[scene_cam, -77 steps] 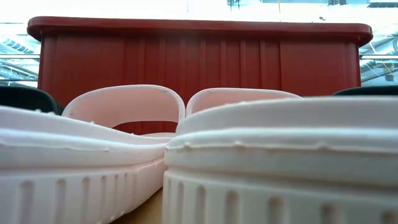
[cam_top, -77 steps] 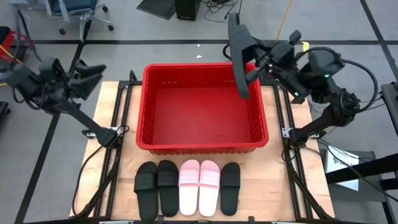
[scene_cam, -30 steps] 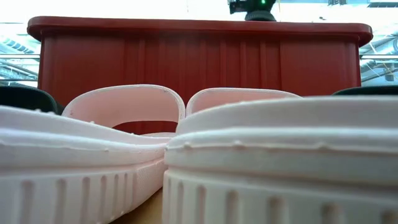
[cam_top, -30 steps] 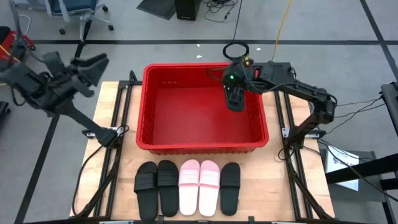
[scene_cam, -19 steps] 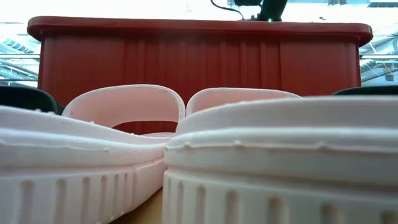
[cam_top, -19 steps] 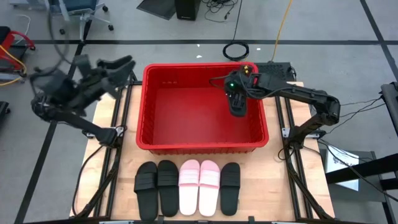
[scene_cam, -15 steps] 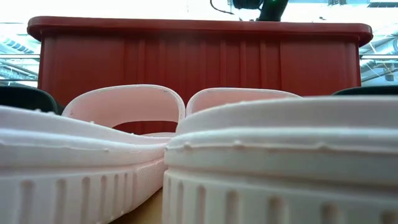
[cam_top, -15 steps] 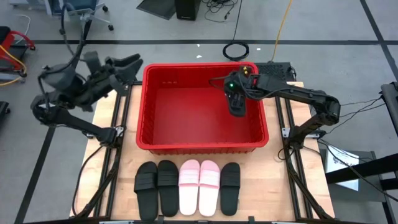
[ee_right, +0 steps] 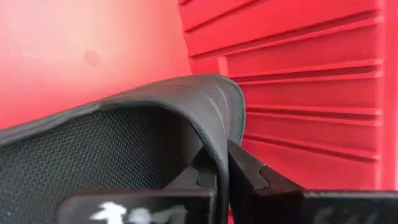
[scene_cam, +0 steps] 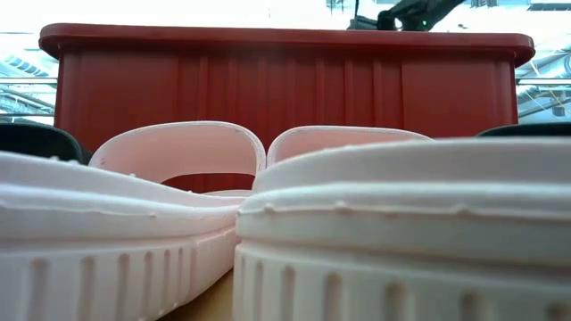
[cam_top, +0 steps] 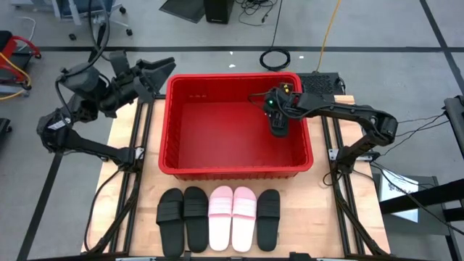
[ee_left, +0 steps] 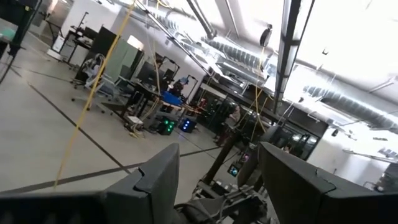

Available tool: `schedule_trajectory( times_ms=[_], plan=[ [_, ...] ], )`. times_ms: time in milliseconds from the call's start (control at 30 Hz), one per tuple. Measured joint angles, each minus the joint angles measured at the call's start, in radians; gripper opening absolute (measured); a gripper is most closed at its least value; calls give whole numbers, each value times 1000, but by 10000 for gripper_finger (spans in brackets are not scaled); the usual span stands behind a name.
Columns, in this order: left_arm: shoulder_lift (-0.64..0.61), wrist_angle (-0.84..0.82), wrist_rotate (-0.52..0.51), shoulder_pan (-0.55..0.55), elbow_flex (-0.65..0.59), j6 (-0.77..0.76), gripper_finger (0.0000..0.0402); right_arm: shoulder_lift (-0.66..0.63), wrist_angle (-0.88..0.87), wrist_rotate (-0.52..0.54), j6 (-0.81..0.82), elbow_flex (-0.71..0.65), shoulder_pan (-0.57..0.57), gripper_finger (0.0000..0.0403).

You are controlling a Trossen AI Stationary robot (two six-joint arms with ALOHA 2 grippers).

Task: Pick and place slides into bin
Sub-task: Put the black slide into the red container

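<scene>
No text, label, brand or number is showing clearly enough to read. A white mark is appearing on the right wrist's own dark part point(ee_right: 134, 211), but it is blurred.

The right arm reaches from its base at the table's right edge across to the left, its forearm nearly level and its wrist bent downward. The right gripper point(cam_top: 278, 125) is clamped tight on a black slide point(ee_right: 130, 134), the strap pinched between its 2 fingers point(ee_right: 249, 171), with a green light glowing on the wrist.

The left arm stands off the table's far-left corner, elbow folded back and forearm angled up and to the right. The left gripper point(cam_top: 158, 72) holds nothing; its 2 fingers point(ee_left: 158, 177) are about half open in the air.
</scene>
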Motion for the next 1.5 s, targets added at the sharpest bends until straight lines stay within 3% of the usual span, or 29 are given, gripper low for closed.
schedule_trajectory(
  times_ms=[800,1233,1500],
  plan=[
    [0,7,-5,24,0,-25,214,8,285,-127,-74,-250,-103,12],
    [0,7,-7,24,0,-25,214,8,326,-106,-85,-255,-121,76],
    [0,7,2,24,0,-39,214,8,320,-104,-82,-255,-119,158]
  ],
)
